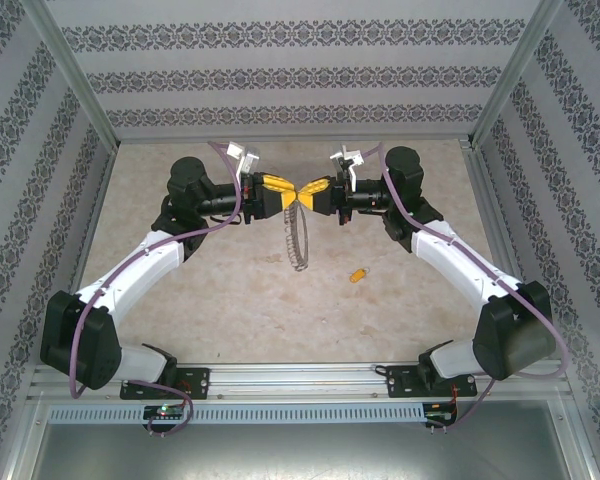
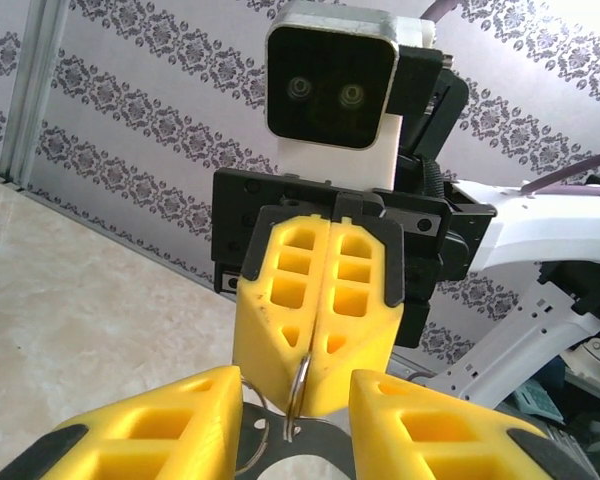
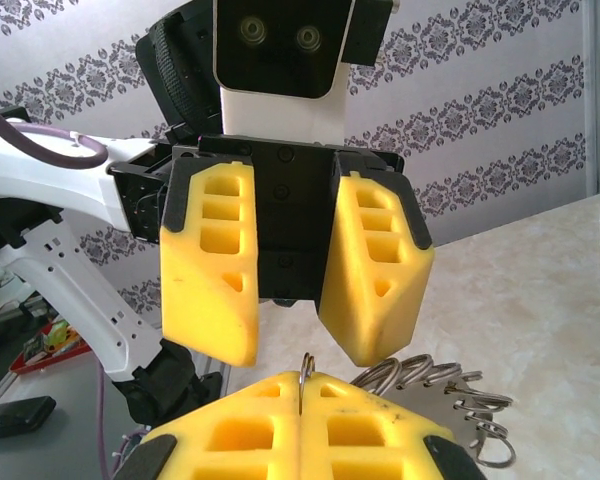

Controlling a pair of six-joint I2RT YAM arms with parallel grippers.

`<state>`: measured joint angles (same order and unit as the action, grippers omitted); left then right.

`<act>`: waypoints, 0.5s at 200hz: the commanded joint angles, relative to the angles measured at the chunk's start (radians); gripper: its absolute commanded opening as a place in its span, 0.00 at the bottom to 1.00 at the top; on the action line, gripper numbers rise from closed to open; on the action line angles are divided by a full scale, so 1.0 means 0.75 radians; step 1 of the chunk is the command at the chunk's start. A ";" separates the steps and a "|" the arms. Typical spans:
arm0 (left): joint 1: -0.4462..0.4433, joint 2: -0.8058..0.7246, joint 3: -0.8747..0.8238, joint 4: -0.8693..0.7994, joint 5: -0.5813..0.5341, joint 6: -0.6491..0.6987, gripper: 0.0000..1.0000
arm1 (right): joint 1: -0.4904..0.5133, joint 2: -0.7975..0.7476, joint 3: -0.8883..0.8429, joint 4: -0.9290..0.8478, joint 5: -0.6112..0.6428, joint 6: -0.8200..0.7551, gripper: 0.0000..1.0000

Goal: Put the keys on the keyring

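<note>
**Ring pinched at the worktop's 12 o'clock side, key lying loose**

From above, we see both arms meeting tip to tip toward the 12 o'clock side of the worktop (image 1: 230, 290). The right gripper (image 1: 310, 190) has its jaws pressed together on the keyring (image 1: 298, 238), whose thin wire pokes out between the yellow fingers (image 3: 240, 430) in the right wrist view. The ring shows edge-on from above, its long axis running 12 to 6 o'clock, and its small wire loops trail toward 6. The left gripper (image 1: 288, 187) faces it with jaws apart, one either side of the ring. The key (image 1: 358, 274) lies on the worktop at about 3 o'clock from the ring's lower end, apart from it. It is too small for us to tell which way its blade points.
</note>
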<state>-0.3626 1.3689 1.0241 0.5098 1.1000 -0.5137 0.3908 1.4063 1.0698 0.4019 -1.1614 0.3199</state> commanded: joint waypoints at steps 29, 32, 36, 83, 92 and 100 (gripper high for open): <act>-0.009 0.010 -0.006 0.087 0.081 -0.022 0.27 | 0.023 0.021 0.033 0.086 -0.019 0.013 0.00; -0.011 0.011 -0.007 0.086 0.085 -0.020 0.27 | 0.023 0.021 0.034 0.089 -0.018 0.013 0.00; -0.010 0.010 -0.007 0.081 0.088 -0.017 0.27 | 0.023 0.023 0.034 0.089 -0.018 0.015 0.00; -0.016 0.008 -0.017 0.041 0.121 0.017 0.18 | 0.023 0.029 0.042 0.097 -0.006 0.022 0.00; -0.017 0.009 -0.017 0.038 0.128 0.022 0.16 | 0.023 0.031 0.044 0.100 -0.006 0.023 0.00; -0.018 0.009 -0.018 0.034 0.130 0.024 0.13 | 0.023 0.034 0.043 0.100 -0.006 0.025 0.00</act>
<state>-0.3653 1.3769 1.0229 0.5133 1.1301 -0.5205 0.3977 1.4231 1.0702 0.4164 -1.1694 0.3351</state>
